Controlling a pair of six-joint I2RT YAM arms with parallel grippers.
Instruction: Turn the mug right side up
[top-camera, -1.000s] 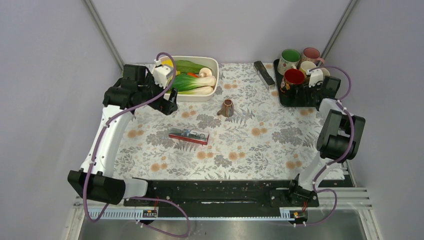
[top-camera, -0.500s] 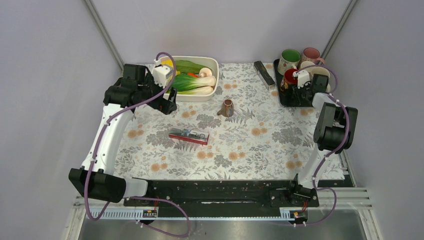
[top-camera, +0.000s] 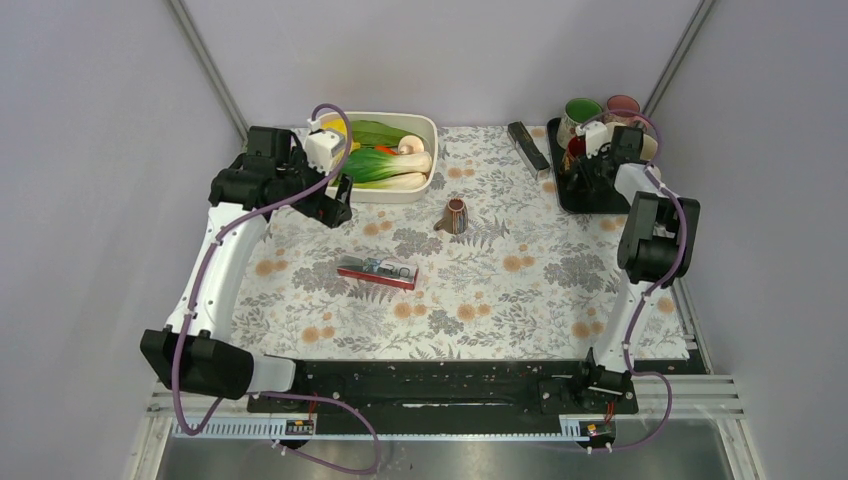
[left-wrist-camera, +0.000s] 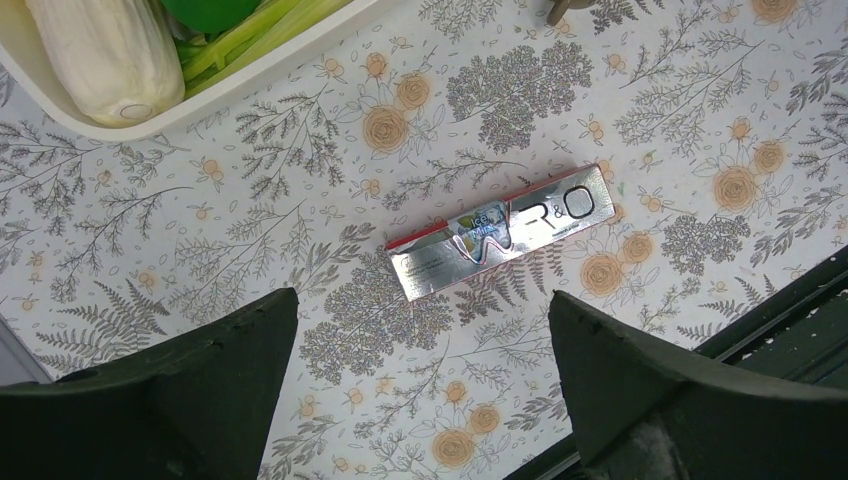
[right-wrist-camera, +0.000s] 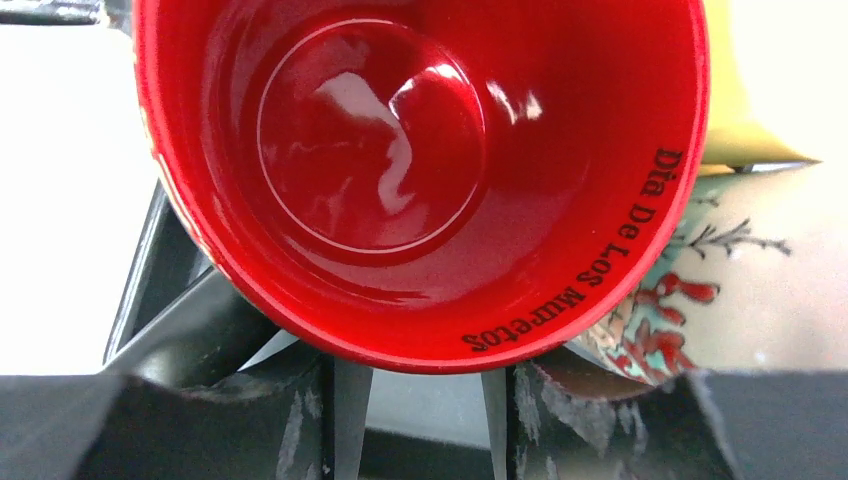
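A small brown mug (top-camera: 455, 215) stands upside down on the flowered cloth at mid table, handle to the left; its edge shows at the top of the left wrist view (left-wrist-camera: 567, 10). My left gripper (top-camera: 336, 207) is open and empty, above the cloth left of the mug, in front of the vegetable dish; the left wrist view (left-wrist-camera: 423, 305) shows cloth between its fingers. My right gripper (top-camera: 590, 165) is over the black tray at the back right. In the right wrist view (right-wrist-camera: 420, 378) it is open at the rim of an upright red mug (right-wrist-camera: 400, 170).
A toothpaste box (top-camera: 377, 271) lies on the cloth in front of the brown mug, also in the left wrist view (left-wrist-camera: 500, 232). A white dish (top-camera: 432, 130) holds vegetables. The black tray (top-camera: 562, 190) holds a green mug (top-camera: 578, 110), a pink mug (top-camera: 622, 104) and others. A black bar (top-camera: 527, 145) lies beside it.
My right gripper has swung back and left over the tray and now covers the red mug. The left arm and the brown mug have not moved.
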